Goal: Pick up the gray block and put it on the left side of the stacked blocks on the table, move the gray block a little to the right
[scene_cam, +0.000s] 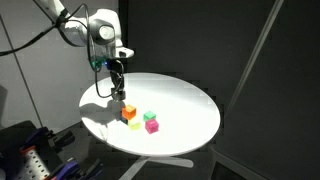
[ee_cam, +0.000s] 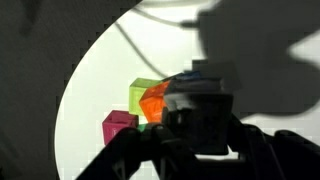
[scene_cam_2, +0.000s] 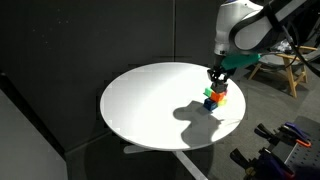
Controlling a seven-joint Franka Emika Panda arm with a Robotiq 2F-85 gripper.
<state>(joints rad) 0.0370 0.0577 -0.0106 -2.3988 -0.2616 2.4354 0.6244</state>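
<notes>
My gripper (scene_cam: 118, 90) hangs well above the white round table (scene_cam: 190, 100), by the near-left side of a cluster of coloured blocks. It is shut on the gray block (ee_cam: 200, 105), which shows dark between the jaws in the wrist view. The cluster holds an orange block (scene_cam: 129, 112), a yellow block (scene_cam: 135, 123), a green block (scene_cam: 149, 116) and a magenta block (scene_cam: 152, 126). In an exterior view the gripper (scene_cam_2: 217, 76) is right over the cluster (scene_cam_2: 215, 97). The wrist view shows the orange block (ee_cam: 152, 100), a yellow-green block (ee_cam: 142, 90) and the magenta block (ee_cam: 118, 126) just beyond the gray block.
The table (scene_cam_2: 150, 105) stands against black curtains. Dark equipment (scene_cam: 30, 150) sits beside the table edge in an exterior view. A wooden stool (scene_cam_2: 292, 65) stands behind the arm.
</notes>
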